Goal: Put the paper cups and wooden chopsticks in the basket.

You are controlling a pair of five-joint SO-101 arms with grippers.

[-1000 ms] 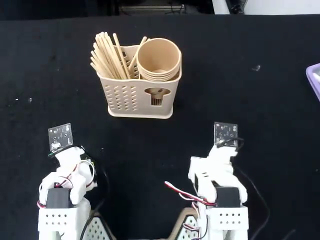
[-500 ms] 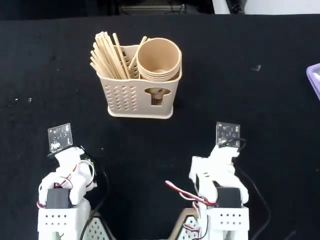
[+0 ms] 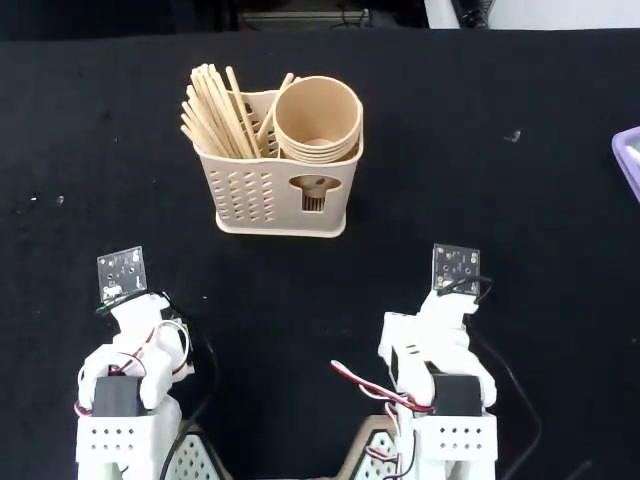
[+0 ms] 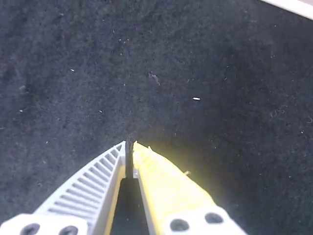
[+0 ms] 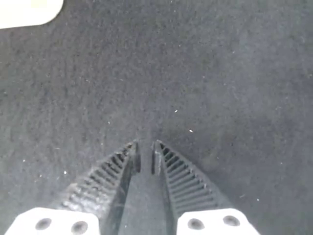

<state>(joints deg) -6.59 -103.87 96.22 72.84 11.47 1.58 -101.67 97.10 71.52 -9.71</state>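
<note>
A beige slotted basket [image 3: 268,192] stands at the back middle of the black table. A bundle of wooden chopsticks [image 3: 212,112] leans upright in its left compartment. Stacked paper cups [image 3: 318,122] sit in its right compartment. Both arms are folded back at the near edge, well short of the basket: the left arm [image 3: 135,340] and the right arm [image 3: 438,335]. My left gripper [image 4: 129,147] is shut on nothing just above the black cloth. My right gripper [image 5: 145,148] is shut too, with only a thin slit between its fingers and nothing in it.
A purple container's edge [image 3: 630,160] shows at the far right of the table. A pale rounded corner [image 5: 24,10] lies beyond my right gripper. Black cloth [image 3: 480,150] stretches between the arms and the basket.
The right arm has shifted a touch to the right and settled. The left arm, the basket and its contents have not moved.
</note>
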